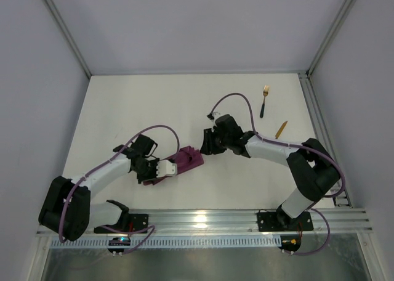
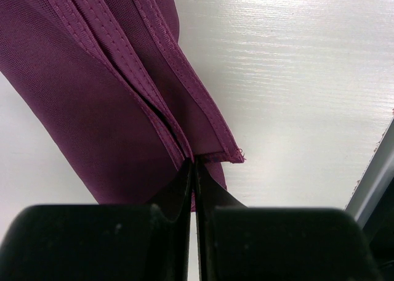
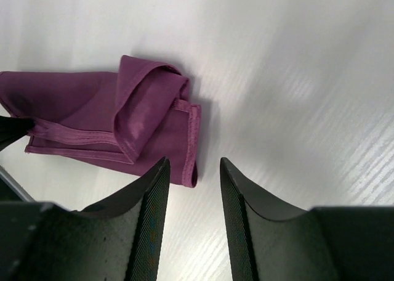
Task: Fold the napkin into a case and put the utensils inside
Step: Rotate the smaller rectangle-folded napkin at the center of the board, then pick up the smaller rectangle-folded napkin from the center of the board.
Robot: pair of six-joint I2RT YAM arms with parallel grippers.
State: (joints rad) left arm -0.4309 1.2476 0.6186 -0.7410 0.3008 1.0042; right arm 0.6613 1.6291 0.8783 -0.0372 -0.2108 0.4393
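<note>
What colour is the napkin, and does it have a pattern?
Plain magenta-purple napkin, clearest in the right wrist view.

Bright, even overhead light; soft shadows; mostly sharp pictures.
Overhead view: the matte white tabletop (image 1: 184,102) is evenly lit; glare patches sit on the ribbed aluminium rail (image 1: 203,218) at bottom centre; shadows under the arms are faint. Left wrist view: the soft magenta-purple cloth napkin (image 2: 92,108) is crisp, its stitching legible; the white at upper right is nearly washed out; the black left gripper (image 2: 194,170) along the bottom is underexposed. Right wrist view: streaky sheen at right; a soft shadow lies right of the cloth; the black right gripper (image 3: 194,167) shows fine texture.
</note>
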